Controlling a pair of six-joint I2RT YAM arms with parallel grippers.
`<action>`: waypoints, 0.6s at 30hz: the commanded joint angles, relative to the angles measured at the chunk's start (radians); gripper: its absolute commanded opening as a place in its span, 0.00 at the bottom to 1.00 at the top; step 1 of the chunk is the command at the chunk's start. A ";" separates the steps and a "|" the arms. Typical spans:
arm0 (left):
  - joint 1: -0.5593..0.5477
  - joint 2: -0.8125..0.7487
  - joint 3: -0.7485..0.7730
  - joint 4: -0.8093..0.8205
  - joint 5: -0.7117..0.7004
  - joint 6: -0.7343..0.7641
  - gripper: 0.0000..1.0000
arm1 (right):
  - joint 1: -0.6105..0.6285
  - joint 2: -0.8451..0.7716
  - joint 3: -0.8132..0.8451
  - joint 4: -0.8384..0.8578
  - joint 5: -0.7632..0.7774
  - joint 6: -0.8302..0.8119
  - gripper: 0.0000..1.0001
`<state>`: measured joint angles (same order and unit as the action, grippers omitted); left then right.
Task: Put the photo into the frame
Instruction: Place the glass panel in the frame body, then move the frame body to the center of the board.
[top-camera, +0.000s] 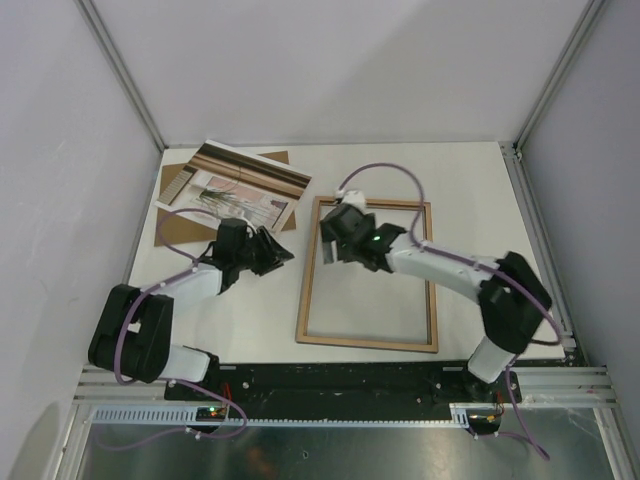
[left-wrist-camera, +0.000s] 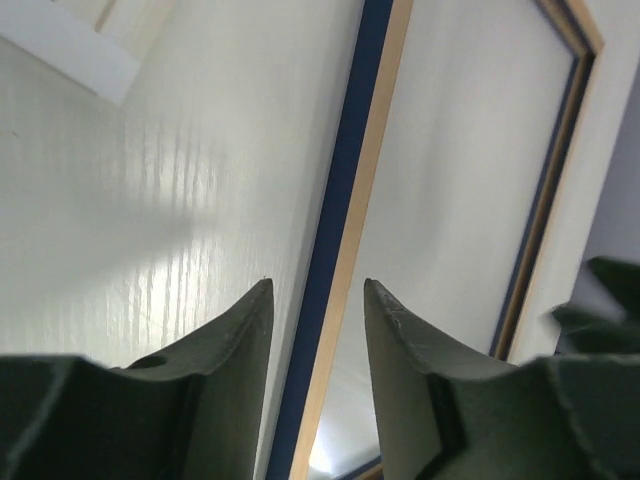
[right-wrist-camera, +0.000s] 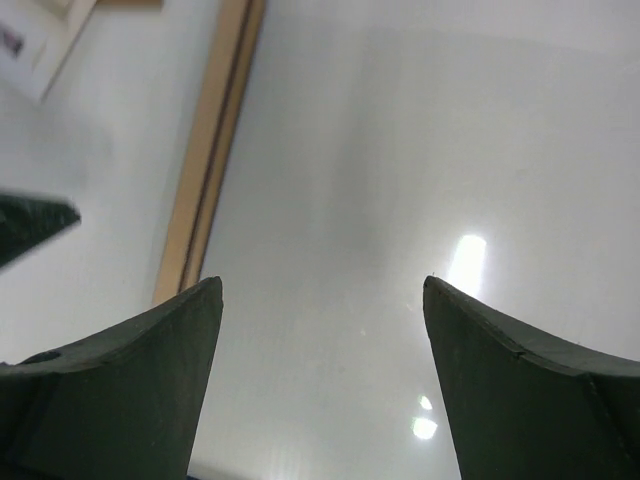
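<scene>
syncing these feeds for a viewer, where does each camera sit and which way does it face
Top external: above and behind the arm bases, looking down at the table, the frame and the photo; both arms show.
Left wrist: on the left arm, looking along the table at the frame's left rail; the open left fingers show.
Right wrist: on the right arm, looking down inside the frame; the open right fingers show.
Shared: both wrist views show that left rail.
</scene>
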<state>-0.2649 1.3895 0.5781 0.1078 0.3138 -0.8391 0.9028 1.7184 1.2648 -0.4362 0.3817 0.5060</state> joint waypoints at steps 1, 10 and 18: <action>-0.072 -0.051 0.030 -0.115 -0.138 0.085 0.40 | -0.122 -0.181 -0.090 0.008 -0.017 0.026 0.84; -0.173 -0.004 0.060 -0.213 -0.305 0.111 0.02 | -0.432 -0.430 -0.404 0.079 -0.154 0.080 0.63; -0.248 0.092 0.113 -0.219 -0.360 0.105 0.00 | -0.698 -0.554 -0.609 0.138 -0.302 0.099 0.35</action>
<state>-0.4900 1.4437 0.6308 -0.1017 0.0196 -0.7540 0.3096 1.2221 0.7132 -0.3645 0.1802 0.5835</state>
